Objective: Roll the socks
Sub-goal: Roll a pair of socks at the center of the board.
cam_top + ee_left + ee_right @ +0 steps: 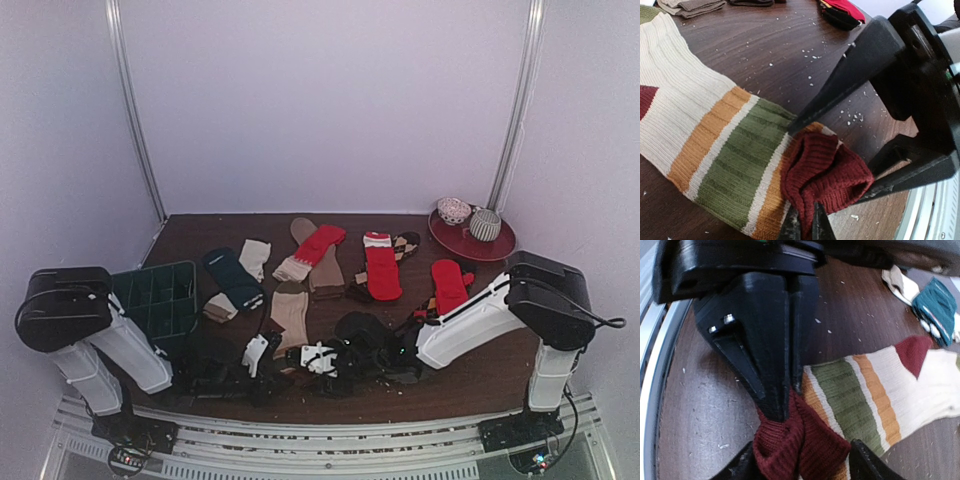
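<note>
Table (790, 70) strewn with socks (383, 272) | left jaws pinch striped sock (725, 150) toe | right jaws spread, seemingly astride

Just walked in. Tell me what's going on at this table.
Sock rolling is under way, and one cream sock with orange and green stripes is being worked near the front edge of the table. The left gripper is shut on its bunched maroon toe. The right gripper stands open, one finger on either side of that toe. The rest of the sock lies flat, not yet rolled. Other socks lie loose farther back.
</note>
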### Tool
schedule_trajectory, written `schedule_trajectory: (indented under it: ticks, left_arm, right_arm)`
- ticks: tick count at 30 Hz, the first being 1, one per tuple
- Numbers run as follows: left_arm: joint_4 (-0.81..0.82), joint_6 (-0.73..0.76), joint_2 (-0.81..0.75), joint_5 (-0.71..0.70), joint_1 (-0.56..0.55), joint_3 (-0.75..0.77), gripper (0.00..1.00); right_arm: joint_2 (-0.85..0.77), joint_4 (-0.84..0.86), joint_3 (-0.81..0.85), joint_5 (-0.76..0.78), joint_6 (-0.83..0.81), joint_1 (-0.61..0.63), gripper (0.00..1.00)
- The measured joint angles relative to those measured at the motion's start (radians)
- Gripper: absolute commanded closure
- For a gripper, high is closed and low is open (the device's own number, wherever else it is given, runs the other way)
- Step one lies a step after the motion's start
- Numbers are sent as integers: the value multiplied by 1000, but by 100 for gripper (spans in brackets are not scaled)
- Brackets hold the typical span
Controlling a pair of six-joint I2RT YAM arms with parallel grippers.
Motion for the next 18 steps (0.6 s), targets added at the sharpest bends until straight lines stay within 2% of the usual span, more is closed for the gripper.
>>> schedule_trajectory:
  ticks: [1,3,4,7,9,11,13,15,18]
  left_arm:
    - [1,0,0,3,0,0,100]
    - [1,0,1,5,0,0,100]
    - [1,0,1,5,0,0,100]
    - [0,5,0,5,0,0,100]
    - [-5,15,-5,3,0,0,79]
    - [-32,39,-26,-8,0,0,50]
    - [-71,62,-66,-22,-1,-3,29]
    - [-116,92,-121,-47,-1,-10,19]
    - [-159,150,-213,-94,0,-29,12]
  right_arm:
    - [6,-2,7,-1,-6,0,75]
    - [17,-12,24,-8,6,-2,95]
    - [20,-15,29,-16,19,-5,100]
    - [21,-21,32,-59,81,-16,100]
    - [23,-29,37,-92,140,-38,100]
    - [27,-37,41,-132,216,-64,100]
    - [35,-37,42,-172,320,-93,100]
    - [48,-29,42,-224,435,-130,100]
    - [73,-1,40,-302,591,-162,100]
